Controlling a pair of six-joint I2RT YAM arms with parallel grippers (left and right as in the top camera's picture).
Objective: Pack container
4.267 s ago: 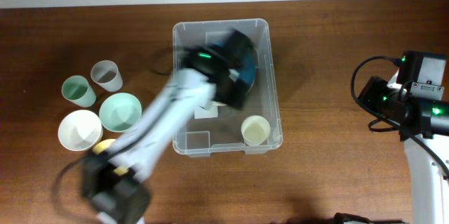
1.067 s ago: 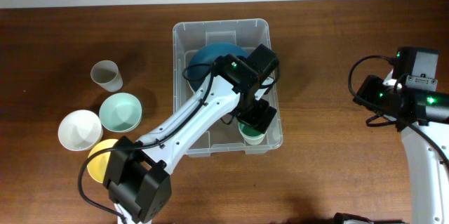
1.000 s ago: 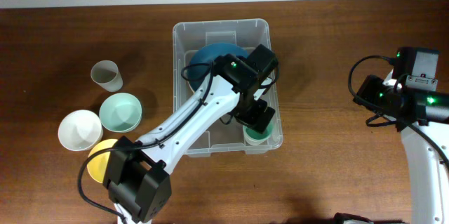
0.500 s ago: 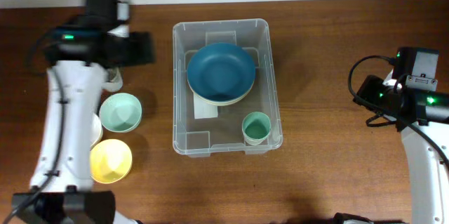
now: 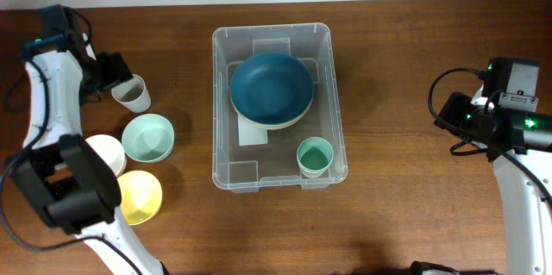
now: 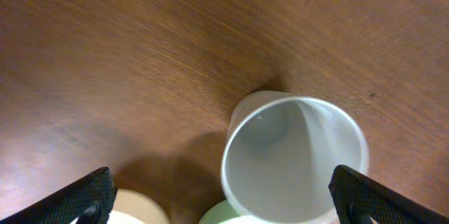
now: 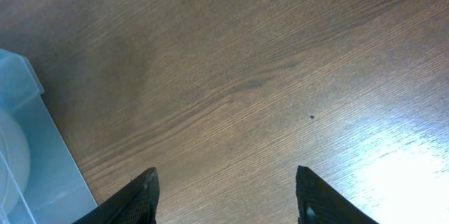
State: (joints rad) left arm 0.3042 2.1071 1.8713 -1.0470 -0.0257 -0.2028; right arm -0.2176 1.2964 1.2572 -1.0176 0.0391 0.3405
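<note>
Left jaws spread near a grey cup (image 6: 295, 161), right jaws spread above the brown wood-grain table (image 7: 245, 76).

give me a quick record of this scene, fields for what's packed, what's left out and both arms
bin: clear container, middle of the table
packed: dark blue bowl stacked on a pale bowl; green cup in the lower right corner in the overhead view
left out: grey cup, mint bowl, white bowl, yellow bowl, all left of the container
left arm: left gripper open, right at the grey cup, not gripping it
right arm: right gripper open over the table, right of the container
</note>
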